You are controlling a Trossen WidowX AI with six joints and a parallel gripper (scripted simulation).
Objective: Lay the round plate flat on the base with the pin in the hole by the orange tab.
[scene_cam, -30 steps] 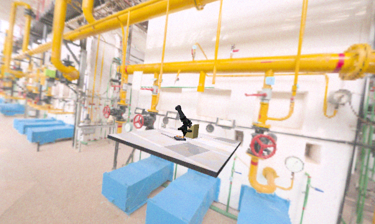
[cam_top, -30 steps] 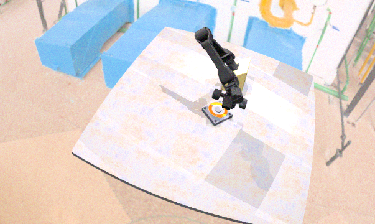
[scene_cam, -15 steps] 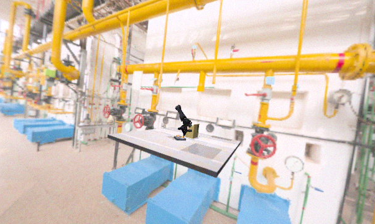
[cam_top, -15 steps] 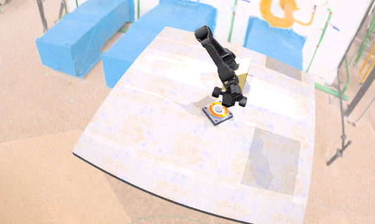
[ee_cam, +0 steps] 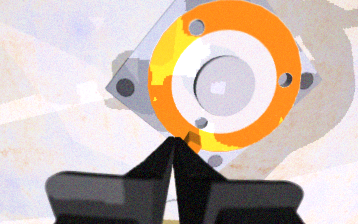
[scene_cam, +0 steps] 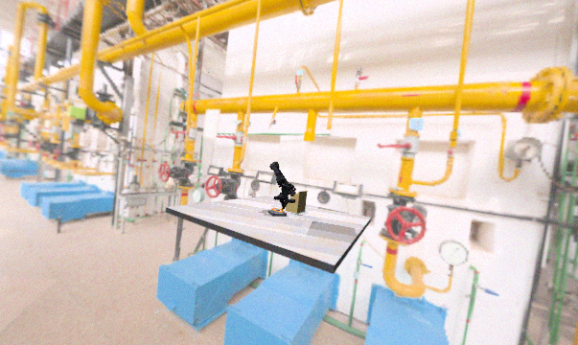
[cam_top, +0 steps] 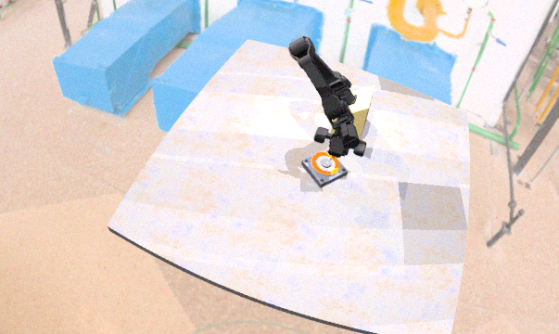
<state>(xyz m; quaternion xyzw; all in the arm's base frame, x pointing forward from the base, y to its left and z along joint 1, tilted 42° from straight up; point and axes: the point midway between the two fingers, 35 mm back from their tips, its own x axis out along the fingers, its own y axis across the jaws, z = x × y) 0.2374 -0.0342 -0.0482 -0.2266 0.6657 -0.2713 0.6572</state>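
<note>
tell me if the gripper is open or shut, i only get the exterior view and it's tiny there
observer: shut, with nothing in it. In the wrist view the gripper has its fingers meeting in a point.
operator: where is it relative to the plate
observer: the tips sit at the near rim of the round plate, right against its orange tab.
operator: is the pin in the hole
observer: cannot tell. The hole beside the tab shows grey inside, and the plate sits around the post.
</note>
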